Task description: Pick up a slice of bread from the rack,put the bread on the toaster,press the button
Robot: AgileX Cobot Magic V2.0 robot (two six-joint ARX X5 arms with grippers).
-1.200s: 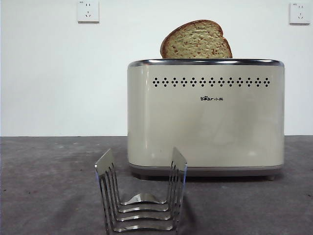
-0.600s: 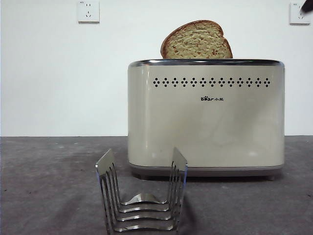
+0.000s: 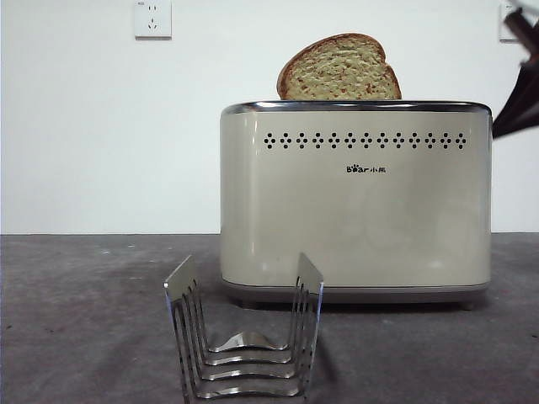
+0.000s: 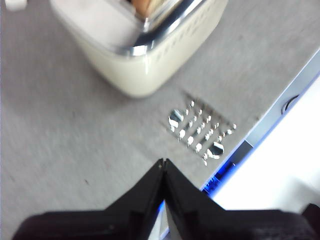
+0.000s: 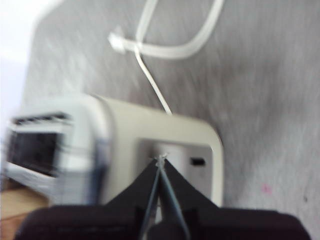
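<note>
The slice of bread stands upright in the top of the cream toaster, its domed top above the chrome rim. The steel rack stands empty in front of the toaster. My right gripper is shut and hovers above the toaster's end panel; in the front view it shows as a dark shape at the upper right edge. My left gripper is shut and empty, high above the table, off to the side of the rack and the toaster.
A white power cord lies on the grey table beyond the toaster's end. Two wall sockets sit on the white wall behind. The table's edge runs close to the rack in the left wrist view.
My right arm has come down into the front view at the upper right, from only a tip half a second ago. The bread, toaster and rack have not moved.
</note>
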